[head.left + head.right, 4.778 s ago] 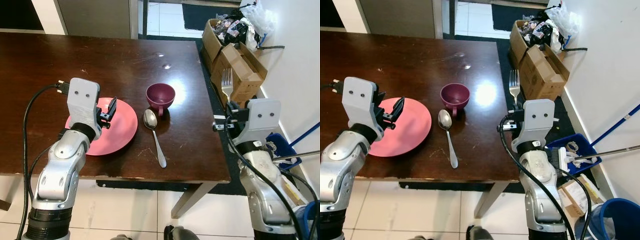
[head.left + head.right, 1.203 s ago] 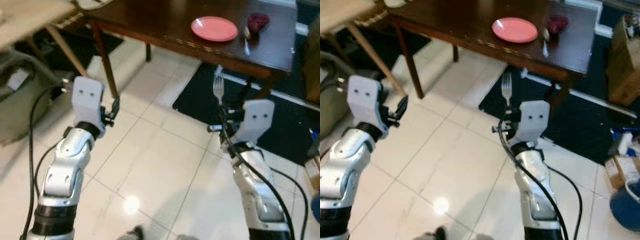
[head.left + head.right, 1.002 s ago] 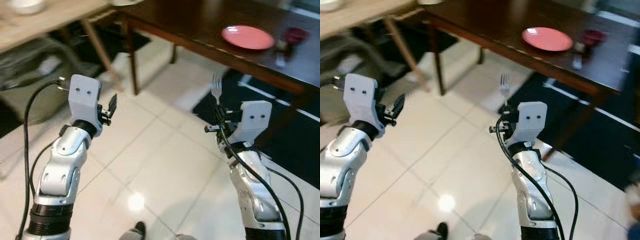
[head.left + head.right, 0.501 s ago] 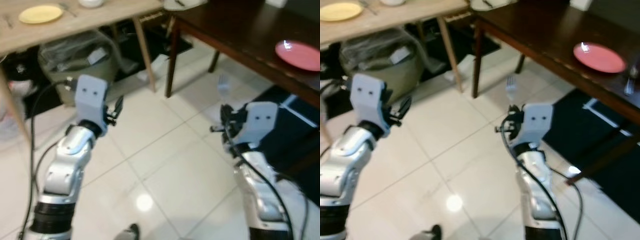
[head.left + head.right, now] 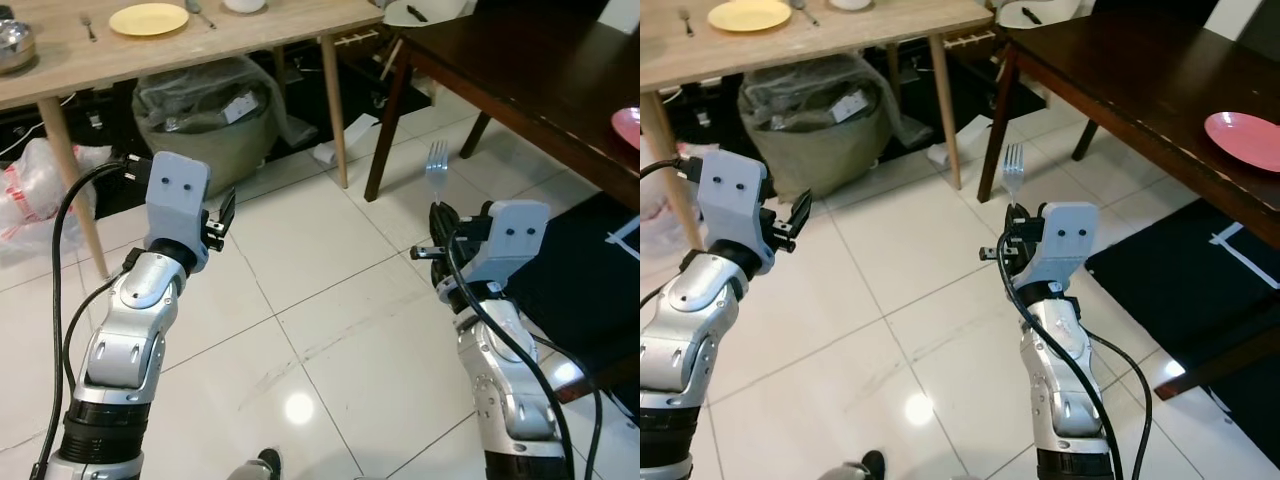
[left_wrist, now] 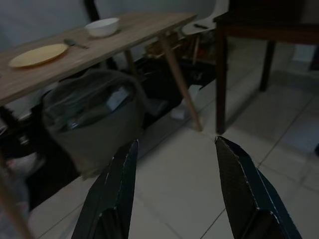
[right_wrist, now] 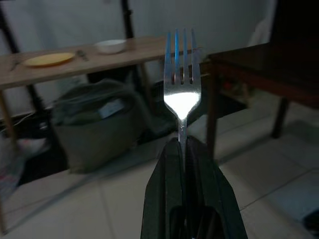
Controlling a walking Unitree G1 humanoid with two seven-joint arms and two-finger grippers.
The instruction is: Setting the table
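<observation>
Right pincer (image 5: 1016,212): pressed together on the handle of a fork (image 5: 1013,165), tines up, upright, held out in front of the body over the tiled floor (image 5: 890,300). Grip sits high on the stem; only the head and a short bit of neck stand free above the fingers.

Left pincer (image 5: 220,215): spread, holding nothing, raised at chest height to the robot's left.

Beyond: dark table (image 5: 1120,70) ahead and to the right, carrying a pink plate (image 5: 1243,140) near its edge. Light wooden table (image 5: 250,30) ahead and to the left, with a yellow plate (image 5: 149,18), a second fork (image 5: 87,25), a spoon and a white bowl (image 6: 102,26). A bagged bin (image 5: 205,105) sits under it.

Judgement: robot stands between the two tables, well apart from both, fork not yet placed.

Risks:
- Narrow two-finger hold on a thin stem; a jolt while walking could let the fork pivot or slip out onto the tiles.
- Upright tines lead the arm; a close approach could knock them against a table edge or leg.
- Destination unclear from here; fork could land at the wrong setting.
</observation>
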